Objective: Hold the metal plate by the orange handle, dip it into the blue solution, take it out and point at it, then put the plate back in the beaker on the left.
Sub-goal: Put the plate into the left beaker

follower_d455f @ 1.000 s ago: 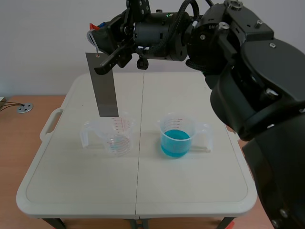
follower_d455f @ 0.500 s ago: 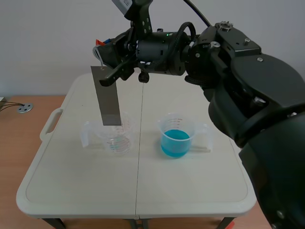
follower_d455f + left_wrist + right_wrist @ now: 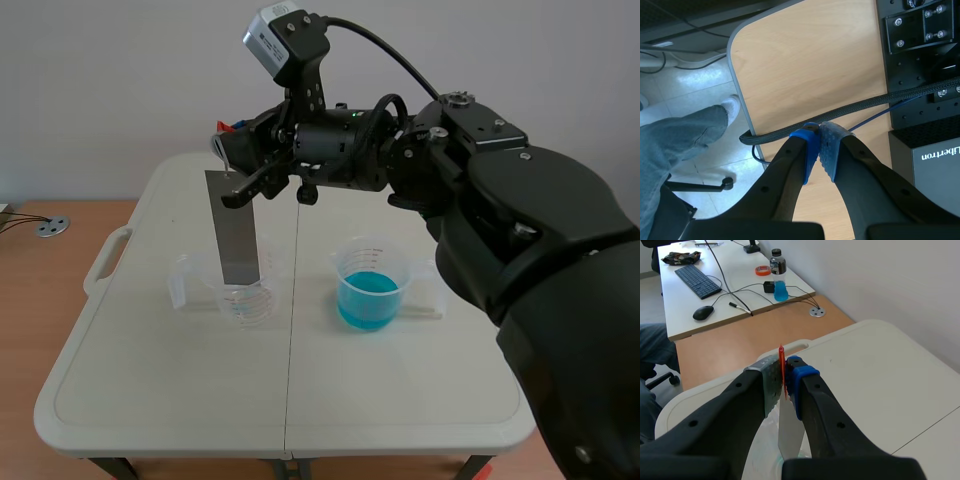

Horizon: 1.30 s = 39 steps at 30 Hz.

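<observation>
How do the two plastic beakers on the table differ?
The left beaker shows no blue liquid; the right beaker holds blue solution. The metal plate hangs with its lower end inside the left beaker; nothing stands in the right beaker. Their handles point outward, away from each other. Both are clear, upright measuring beakers of like size.

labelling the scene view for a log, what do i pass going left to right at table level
Small round metal disc → clear plastic beaker with red markings → clear plastic beaker of blue solution. The grey metal plate overlaps the first beaker, so it is left out.
</observation>
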Each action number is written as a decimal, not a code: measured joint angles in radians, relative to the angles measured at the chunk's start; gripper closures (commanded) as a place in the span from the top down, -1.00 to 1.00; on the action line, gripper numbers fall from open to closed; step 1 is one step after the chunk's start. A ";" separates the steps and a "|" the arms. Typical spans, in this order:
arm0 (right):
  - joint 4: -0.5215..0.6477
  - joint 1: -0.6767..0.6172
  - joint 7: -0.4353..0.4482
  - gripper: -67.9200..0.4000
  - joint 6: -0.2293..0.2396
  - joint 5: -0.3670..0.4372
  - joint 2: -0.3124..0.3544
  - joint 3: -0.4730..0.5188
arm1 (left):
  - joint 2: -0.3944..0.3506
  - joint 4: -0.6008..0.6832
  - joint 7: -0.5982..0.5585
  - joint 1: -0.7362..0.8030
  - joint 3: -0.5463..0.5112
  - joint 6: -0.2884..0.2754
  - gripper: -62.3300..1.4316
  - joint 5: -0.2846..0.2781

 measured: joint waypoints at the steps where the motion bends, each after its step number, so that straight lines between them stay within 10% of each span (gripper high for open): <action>1: -0.009 0.000 0.007 -0.95 0.000 0.000 0.000 0.000 | 0.000 0.000 0.000 0.000 0.000 0.000 -0.90 0.000; 25: -0.126 0.000 0.017 -0.94 0.000 -0.002 -0.005 -0.037 | 0.000 0.000 0.000 0.000 0.000 0.000 -0.90 0.000; 39: -0.126 0.000 -0.010 0.24 0.000 -0.051 -0.005 -0.037 | 0.000 0.000 0.000 0.000 0.000 0.000 -0.90 0.000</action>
